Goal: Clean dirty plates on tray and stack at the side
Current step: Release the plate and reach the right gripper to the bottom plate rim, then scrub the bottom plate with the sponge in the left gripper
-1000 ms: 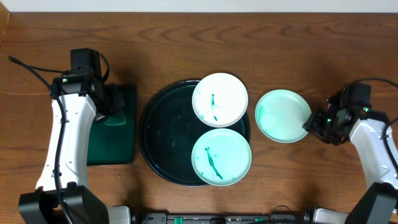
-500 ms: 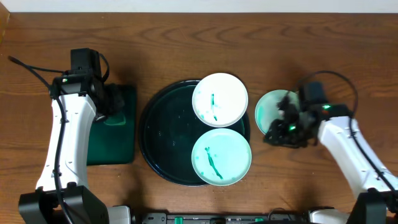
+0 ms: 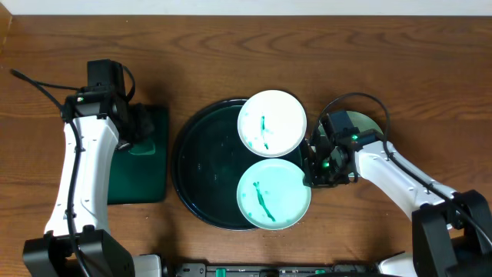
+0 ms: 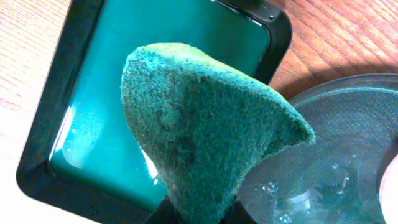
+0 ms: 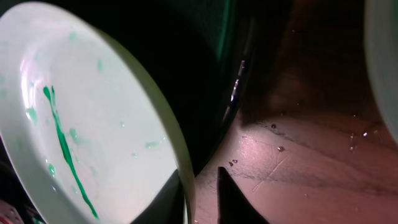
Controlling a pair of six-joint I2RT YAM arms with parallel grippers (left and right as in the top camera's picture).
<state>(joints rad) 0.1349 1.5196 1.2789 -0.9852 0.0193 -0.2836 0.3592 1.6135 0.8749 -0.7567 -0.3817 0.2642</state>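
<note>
The round tray [image 3: 198, 173] sits mid-table and holds two plates with teal streaks, an upper one [image 3: 271, 121] and a lower one [image 3: 273, 194]. A third, teal-tinted plate [image 3: 369, 123] lies on the table to the right, mostly hidden under my right arm. My right gripper [image 3: 314, 171] is at the lower plate's right rim. In the right wrist view its fingers [image 5: 200, 198] are open and straddle the rim of that plate [image 5: 93, 124], with a gap at the outer finger. My left gripper [image 3: 142, 127] is shut on a green sponge [image 4: 205, 124].
A small rectangular dark green tray [image 3: 142, 165] with teal liquid lies left of the round tray, under the sponge; it also shows in the left wrist view [image 4: 93, 118]. The round tray's wet surface [image 4: 348, 162] is beside it. Bare wooden table lies around.
My right arm has swung left from the tinted plate on the table to the right rim of the lower plate on the tray. The left arm has not moved.
</note>
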